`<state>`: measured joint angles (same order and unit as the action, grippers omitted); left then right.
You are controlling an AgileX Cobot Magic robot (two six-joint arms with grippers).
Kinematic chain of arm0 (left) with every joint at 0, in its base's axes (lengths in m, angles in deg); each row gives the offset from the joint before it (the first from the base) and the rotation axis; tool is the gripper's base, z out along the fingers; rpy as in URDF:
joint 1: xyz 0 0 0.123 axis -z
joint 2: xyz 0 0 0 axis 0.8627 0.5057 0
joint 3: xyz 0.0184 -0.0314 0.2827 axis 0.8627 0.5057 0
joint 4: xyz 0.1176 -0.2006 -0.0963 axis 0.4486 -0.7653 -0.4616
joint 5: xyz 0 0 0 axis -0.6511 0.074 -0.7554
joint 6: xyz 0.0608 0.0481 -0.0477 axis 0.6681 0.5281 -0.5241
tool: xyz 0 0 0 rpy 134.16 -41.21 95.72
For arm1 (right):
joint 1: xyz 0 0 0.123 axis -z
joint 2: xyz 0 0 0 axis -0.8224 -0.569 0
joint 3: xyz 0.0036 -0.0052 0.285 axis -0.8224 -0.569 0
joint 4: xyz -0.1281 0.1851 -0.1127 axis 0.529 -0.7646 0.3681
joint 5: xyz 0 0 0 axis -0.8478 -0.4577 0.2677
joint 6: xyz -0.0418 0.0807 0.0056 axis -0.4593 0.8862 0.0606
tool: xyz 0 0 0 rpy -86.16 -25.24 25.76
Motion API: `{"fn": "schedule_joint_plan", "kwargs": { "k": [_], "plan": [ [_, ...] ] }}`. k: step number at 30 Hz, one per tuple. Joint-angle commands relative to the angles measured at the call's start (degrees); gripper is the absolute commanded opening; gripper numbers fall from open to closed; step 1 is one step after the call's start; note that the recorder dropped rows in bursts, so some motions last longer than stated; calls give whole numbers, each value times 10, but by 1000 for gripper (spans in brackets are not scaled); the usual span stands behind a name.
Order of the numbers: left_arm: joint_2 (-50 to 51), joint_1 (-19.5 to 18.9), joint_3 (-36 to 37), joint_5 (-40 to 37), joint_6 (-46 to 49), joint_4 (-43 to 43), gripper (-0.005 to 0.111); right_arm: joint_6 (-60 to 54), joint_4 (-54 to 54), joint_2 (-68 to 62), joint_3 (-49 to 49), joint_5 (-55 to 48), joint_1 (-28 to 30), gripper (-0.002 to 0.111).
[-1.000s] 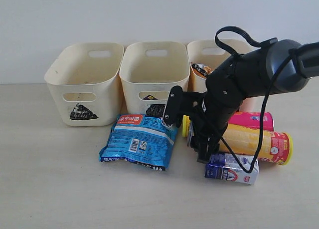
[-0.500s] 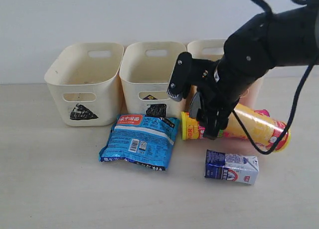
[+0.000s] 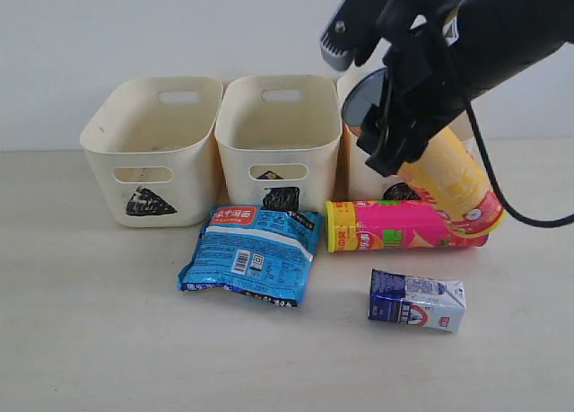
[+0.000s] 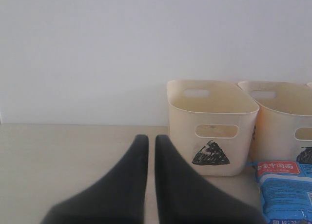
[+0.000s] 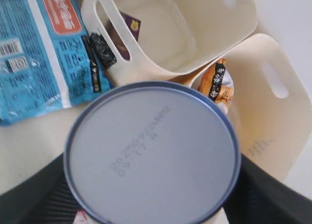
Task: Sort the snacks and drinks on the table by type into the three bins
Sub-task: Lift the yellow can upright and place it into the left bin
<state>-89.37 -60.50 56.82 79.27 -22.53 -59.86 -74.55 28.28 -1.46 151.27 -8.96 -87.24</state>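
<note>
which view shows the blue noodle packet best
The exterior view: the blue noodle packet shows whole, nothing covering it. The right wrist view cuts it off at the frame edge, and the left wrist view catches only one corner.

Right arm [image 3: 511, 26] [image 3: 345, 30]: bulky matte black shell, thin black cable [image 3: 538, 223] looping behind right fingers, ribbed grey pad. Left fingers [image 4: 131, 175]: black, tapered.
</note>
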Motion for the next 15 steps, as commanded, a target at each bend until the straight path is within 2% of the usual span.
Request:
{"fn": "schedule_joint_plan", "kwargs": {
  "k": [1, 8, 12, 15],
  "plan": [
    [-2, -2, 2, 7, -1, -7, 4, -35, -115, 39, 0, 46, 0, 0],
    [-2, -2, 2, 19, -1, -7, 4, -42, -369, 47, 0, 201, 0, 0],
    [-2, -2, 2, 18, -1, -7, 4, -53, -450, 32, 0, 265, -4, 0],
    [-2, -2, 2, 18, -1, -7, 4, -53, -455, 18, 0, 323, -25, 0]
  ]
}}
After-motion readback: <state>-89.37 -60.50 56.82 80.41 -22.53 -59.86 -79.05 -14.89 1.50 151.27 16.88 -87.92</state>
